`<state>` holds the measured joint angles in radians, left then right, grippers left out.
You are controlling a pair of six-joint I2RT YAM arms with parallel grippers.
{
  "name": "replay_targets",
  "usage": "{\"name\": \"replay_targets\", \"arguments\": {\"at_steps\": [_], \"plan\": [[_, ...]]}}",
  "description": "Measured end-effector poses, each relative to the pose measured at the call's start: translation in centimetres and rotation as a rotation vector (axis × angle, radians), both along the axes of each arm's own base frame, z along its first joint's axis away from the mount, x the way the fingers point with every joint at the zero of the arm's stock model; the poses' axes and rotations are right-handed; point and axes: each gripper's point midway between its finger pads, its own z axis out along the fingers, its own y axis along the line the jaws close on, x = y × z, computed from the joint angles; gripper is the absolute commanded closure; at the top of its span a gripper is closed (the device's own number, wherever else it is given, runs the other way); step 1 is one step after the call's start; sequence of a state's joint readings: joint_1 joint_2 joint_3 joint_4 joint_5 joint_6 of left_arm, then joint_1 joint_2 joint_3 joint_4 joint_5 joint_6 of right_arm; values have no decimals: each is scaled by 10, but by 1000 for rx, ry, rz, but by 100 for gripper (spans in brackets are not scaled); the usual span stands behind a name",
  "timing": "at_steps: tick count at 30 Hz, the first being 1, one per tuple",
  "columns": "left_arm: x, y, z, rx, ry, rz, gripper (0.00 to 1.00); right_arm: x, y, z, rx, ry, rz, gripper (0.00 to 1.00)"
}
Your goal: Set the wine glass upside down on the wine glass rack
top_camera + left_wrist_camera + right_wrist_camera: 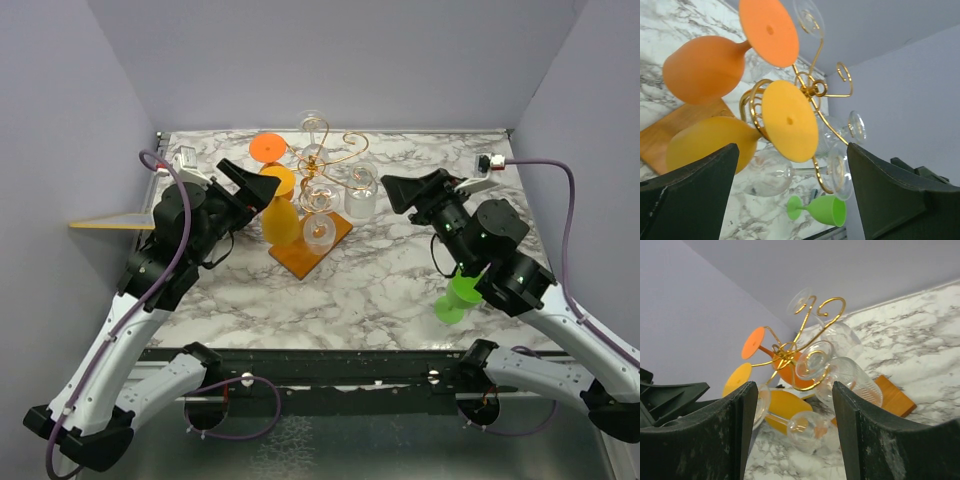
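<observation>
Left gripper (250, 182) has its fingers spread wide with nothing between them. It sits just beside the matte yellow wine glass (281, 222). Right gripper (393, 193) is also parted and empty, aimed at the thin gold wire rack on its orange-brown wooden base (300, 258).

The yellow glass hangs bowl-down on the rack, next to a matte orange glass (268, 147) and several clear glasses (318, 232). A lime-green wine glass (460, 295) lies on the white marble table (350, 300), partly under the right arm and well apart from the rack. It is probably the next one to hang.

Handling, judged: the coloured glasses look opaque and rubbery or plastic, so light, not brittle and fairly grippy. The best hold looks to be the stem or low on the bowl, leaving the foot free to slide into a scroll. The clear ones look fragile, so avoid knocking them.

Views:
- The left wrist camera shows the yellow foot sitting inside a gold curl, a seat the top camera cannot confirm.
- It also shows the green glass on its side, foot pointing left.
- The right wrist camera misses the green glass entirely, showing mainly the rack and what hangs on it.
- The top camera alone shows both arms and their spacing.
</observation>
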<state>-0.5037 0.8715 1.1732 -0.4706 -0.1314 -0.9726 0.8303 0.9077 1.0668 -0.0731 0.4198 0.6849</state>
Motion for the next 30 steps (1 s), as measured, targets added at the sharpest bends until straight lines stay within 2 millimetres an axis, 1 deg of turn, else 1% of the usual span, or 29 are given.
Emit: {"name": "replay_targets", "arguments": {"at_steps": [3,7,11,17,20,22,26,30], "plan": [[-4,8,-10,45,28,18,7,-1,-13,-9,-56,15,-42,31],[-15,21,-7,86,2,40,4,-4,-33,-30,-185,64,-102,30],[-28,37,14,129,-88,63,1,-5,-53,-55,-344,157,-167,30],[-46,54,39,193,-222,76,1,-14,-86,-104,-549,320,-260,32],[-51,58,49,218,-285,73,1,-21,-101,-122,-608,392,-306,32],[-53,58,53,232,-319,65,1,-27,-112,-132,-642,444,-340,32],[-54,55,49,277,-359,36,1,-38,-127,-144,-676,536,-396,33],[-51,51,43,317,-372,16,1,-54,-142,-160,-697,629,-437,40]]}}
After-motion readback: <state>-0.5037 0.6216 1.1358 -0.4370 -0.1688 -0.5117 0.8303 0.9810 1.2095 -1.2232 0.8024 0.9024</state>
